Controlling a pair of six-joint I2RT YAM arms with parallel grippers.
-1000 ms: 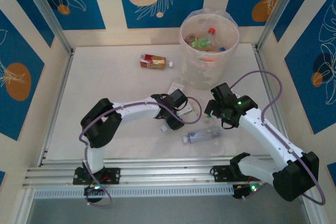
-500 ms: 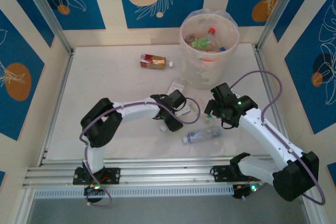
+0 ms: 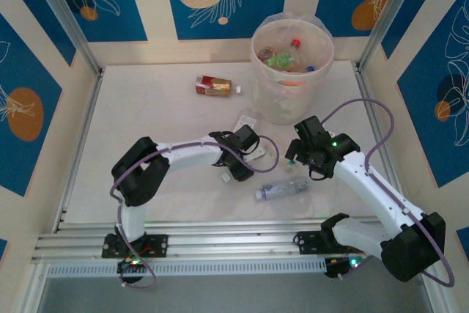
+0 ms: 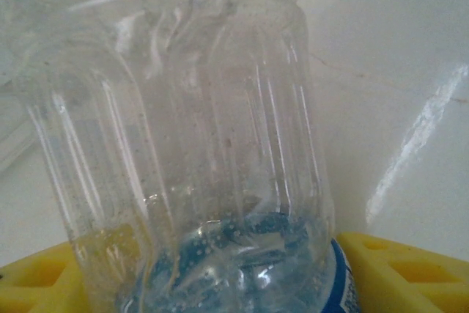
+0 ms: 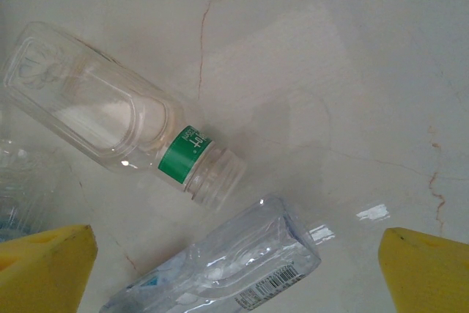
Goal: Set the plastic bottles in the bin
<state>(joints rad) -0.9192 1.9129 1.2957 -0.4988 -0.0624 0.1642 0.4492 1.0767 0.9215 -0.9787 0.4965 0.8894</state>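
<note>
Far and left of centre on the white table (image 3: 146, 122): red-labelled bottle (image 3: 213, 86), lying on its side, well apart from both arms. To its right and nearer, around mid-table: left gripper (image 3: 245, 157), low over the tabletop. Seen from the left wrist: clear ribbed bottle with a blue label (image 4: 190, 152) spanning the gap between the yellow pads (image 4: 399, 269), the right one touching or all but touching the label. Pinching it or merely flanking it: cannot tell. Further right and nearer the arm bases: clear bottle with a pale grey-blue label (image 3: 282, 190), on its side. At the far edge of the table, a little right of centre: cream-white bin (image 3: 293, 108) with a clear liner, upright, holding several bottles (image 3: 282, 56), red and green showing among them. Near side of the bin: right gripper (image 3: 295, 155), spread wide, gripping nothing. Seen from the right wrist: yellow fingertips (image 5: 44, 269) far apart at the lower corners; ahead and left, capless clear bottle with a green neck band (image 5: 124, 119) on its side; nearer, clear crushed bottle with a barcode label (image 5: 227, 265) lying in the gap between the fingertips, apart from the right one.
</note>
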